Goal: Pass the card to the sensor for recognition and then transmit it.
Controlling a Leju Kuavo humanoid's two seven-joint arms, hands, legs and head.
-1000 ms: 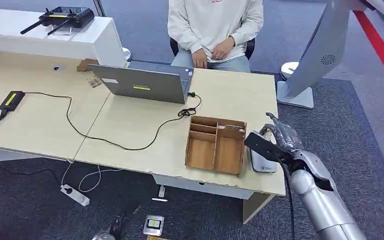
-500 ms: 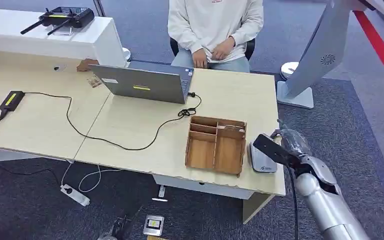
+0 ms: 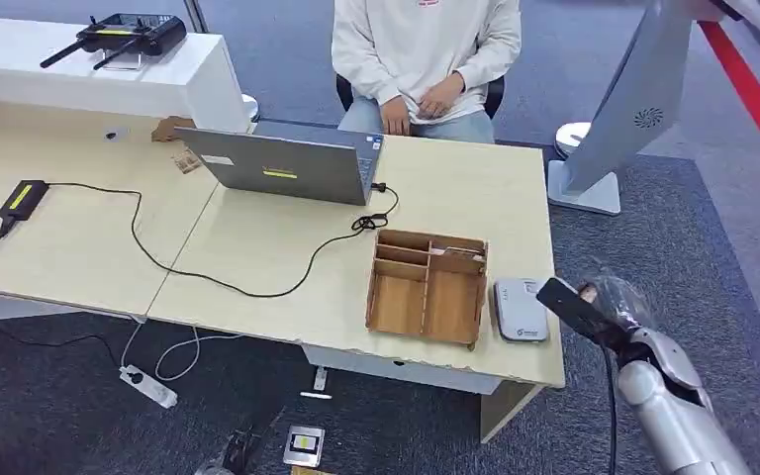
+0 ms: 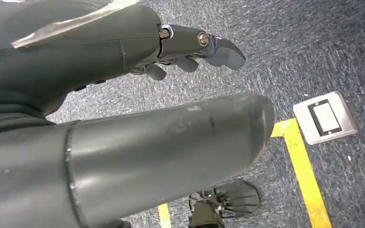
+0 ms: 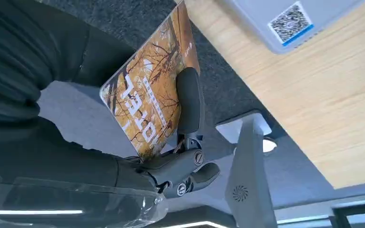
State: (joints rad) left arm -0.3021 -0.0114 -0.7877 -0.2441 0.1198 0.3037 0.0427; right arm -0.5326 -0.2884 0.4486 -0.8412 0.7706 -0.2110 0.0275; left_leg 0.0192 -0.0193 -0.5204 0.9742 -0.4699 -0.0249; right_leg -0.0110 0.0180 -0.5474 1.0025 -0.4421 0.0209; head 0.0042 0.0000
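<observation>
Office: desk (image 3: 455, 198), laptop (image 3: 287, 163), grey carpet (image 3: 693, 228).

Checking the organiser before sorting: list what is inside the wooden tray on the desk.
The wooden tray has several compartments; the large front ones look bare. The small back ones are too shadowed to tell.

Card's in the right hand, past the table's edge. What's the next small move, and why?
Probably carry the card toward the seated person. The right hand holds it off the table, beside the grey sensor, so the reading step looks done, though that is not certain, and handing over remains.
</observation>
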